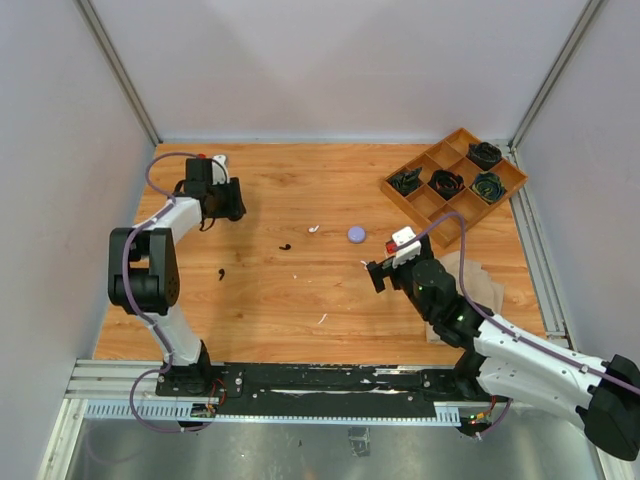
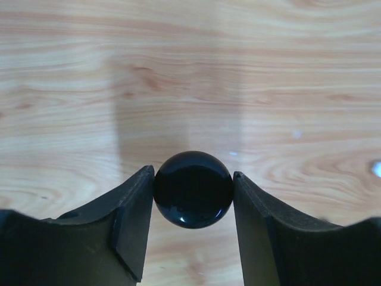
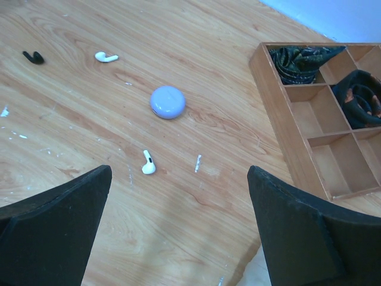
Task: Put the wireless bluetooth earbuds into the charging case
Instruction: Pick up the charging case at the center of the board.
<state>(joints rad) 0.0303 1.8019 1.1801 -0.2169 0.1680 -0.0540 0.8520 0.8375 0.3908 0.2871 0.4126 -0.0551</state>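
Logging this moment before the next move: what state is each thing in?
Left hand: shut on the black round case.
Right hand: open, empty.
Lavender case: lid closed, on the table.
White earbuds: loose on the table.
Black earbud: loose on the table.
Wooden tray: some compartments hold rolled dark cloths, others empty.

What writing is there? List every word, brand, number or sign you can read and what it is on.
No text can be read anywhere.
The black round case: glossy, no print showing.
The lavender case: plain lid, no mark.
The red and white tag: too small to read.
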